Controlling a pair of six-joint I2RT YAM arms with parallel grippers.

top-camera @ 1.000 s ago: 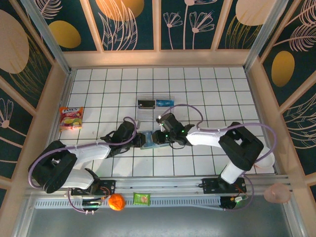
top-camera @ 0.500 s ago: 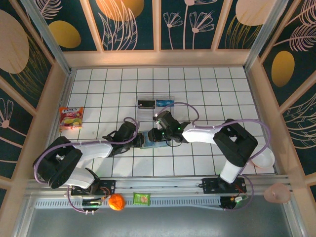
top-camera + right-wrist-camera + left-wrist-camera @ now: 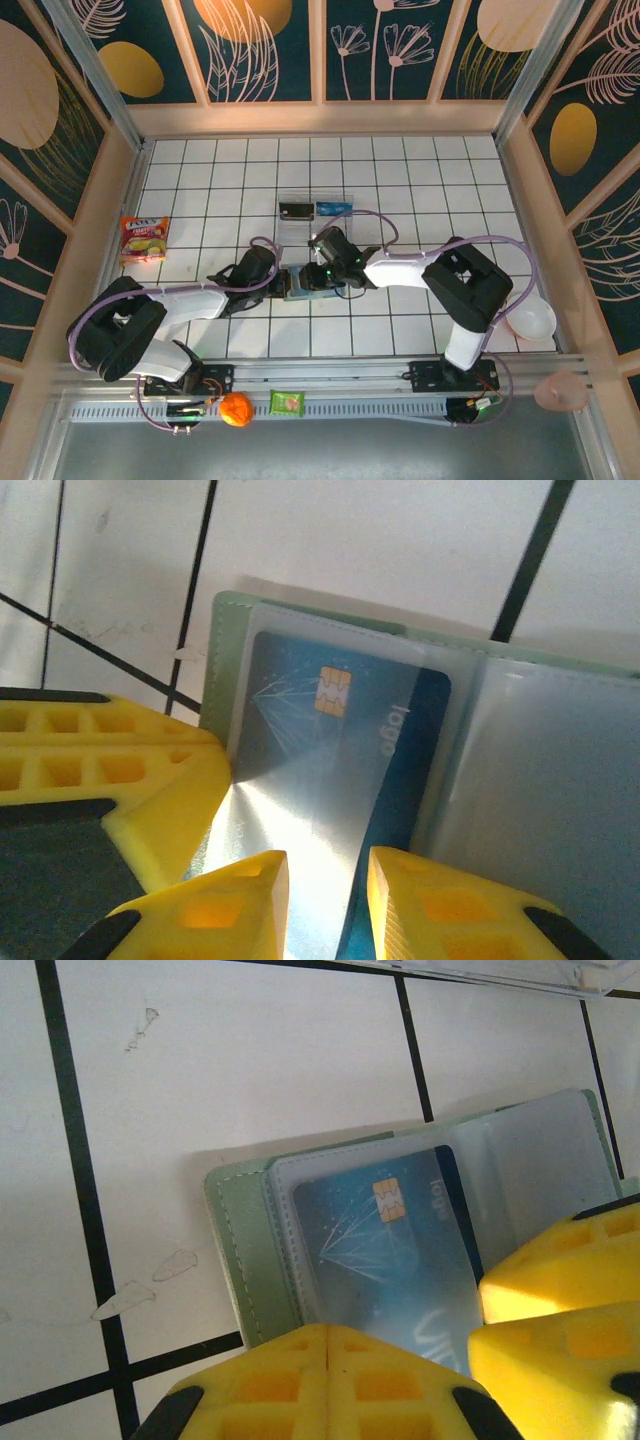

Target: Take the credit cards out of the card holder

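Left claw (image 3: 328, 1345) clenched at near edge of card holder (image 3: 240, 1250); we cannot tell if pinching or pinning it. Right claw (image 3: 328, 865) slightly parted, tips over blue credit card (image 3: 330, 750). Card holder lies open on worktop (image 3: 250, 1080), card inside clear sleeve (image 3: 530, 1170). We judge extraction just starting. Next: right tips must catch card edge, slide it out while left steadies holder.

The right claw (image 3: 325, 875), slightly parted, sits over the blue credit card (image 3: 350, 730) inside the card holder (image 3: 224, 630).
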